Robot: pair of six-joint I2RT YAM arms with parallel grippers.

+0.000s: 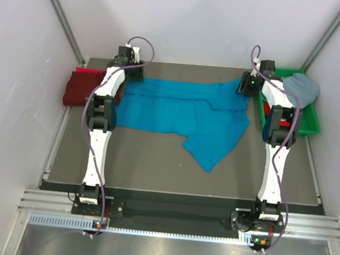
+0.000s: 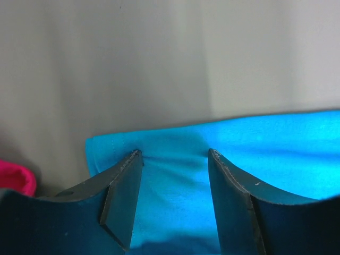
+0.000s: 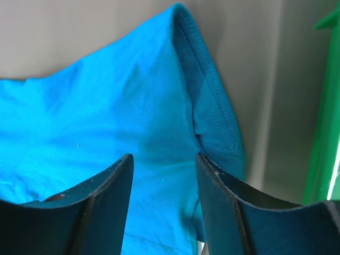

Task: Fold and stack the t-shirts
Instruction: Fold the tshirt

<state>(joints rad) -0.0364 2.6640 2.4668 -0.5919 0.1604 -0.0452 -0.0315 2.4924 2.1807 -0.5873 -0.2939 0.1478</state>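
The turquoise t-shirt (image 1: pixel 178 107) lies spread across the far half of the bench (image 1: pixel 142 161). Its upper edge runs close along the bench's far edge, and one lower flap reaches toward the middle. The left fingers (image 2: pixel 126 172) stand apart at the shirt's far left corner, with cloth lying in the gap between them and the corner's edge just beyond their tips. The right fingers (image 3: pixel 118 175) are likewise apart over the far right corner, where a stitched hem curls up just beside one of them. Left of the shirt, a maroon t-shirt (image 1: pixel 78 91) sits at the bench's left edge against the wall, with a red one (image 1: pixel 86 70) peeking out behind it. On the right, the green bin (image 1: pixel 308 123) stands just beside the right arm, a grey-blue t-shirt (image 1: pixel 301 87) draped over its right rim. The near half of the bench shows open dark surface between the two arms. Pale walls close in on the left, the right and behind.
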